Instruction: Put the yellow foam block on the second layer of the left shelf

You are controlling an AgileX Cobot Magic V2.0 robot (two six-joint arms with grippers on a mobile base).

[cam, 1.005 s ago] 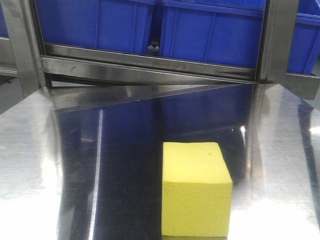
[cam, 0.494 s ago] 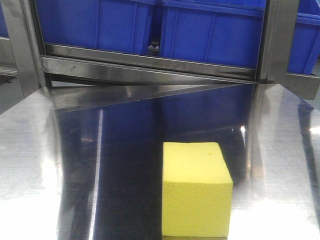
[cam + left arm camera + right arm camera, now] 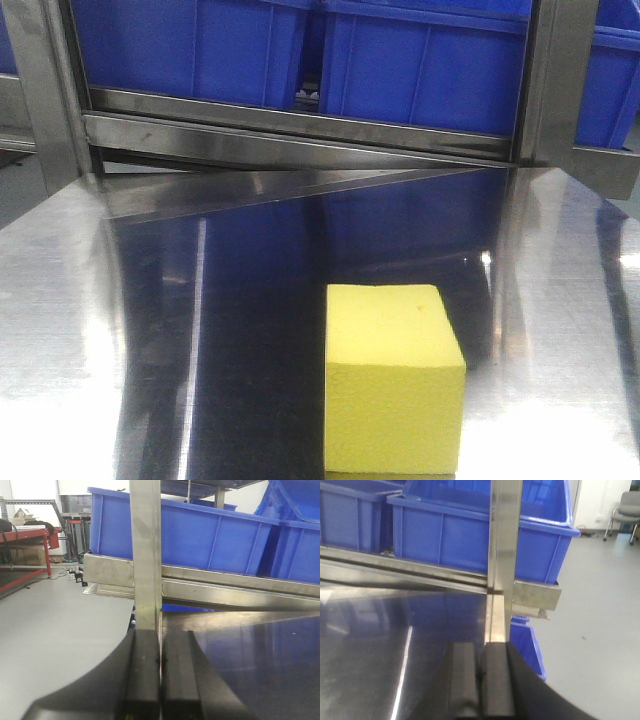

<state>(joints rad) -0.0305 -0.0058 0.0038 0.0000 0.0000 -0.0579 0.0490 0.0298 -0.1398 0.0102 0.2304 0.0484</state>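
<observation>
Left gripper (image 3: 160,650) is sitting fully closed and empty, pointing at a shelf post (image 3: 146,555). Yellow foam block (image 3: 393,385) is resting on the steel table (image 3: 70,330), showing only in the front cam, not ahead of either gripper. It's looking light, squashy, grippy: I'd be pinching opposite side faces mid-height, gently. Right gripper (image 3: 479,665) is likewise sitting closed, empty

Yellow foam block (image 3: 393,385): lemon-yellow, roughly cubic, fine-pored; rests flat on reflective steel tabletop (image 3: 100,340); untouched.
</observation>
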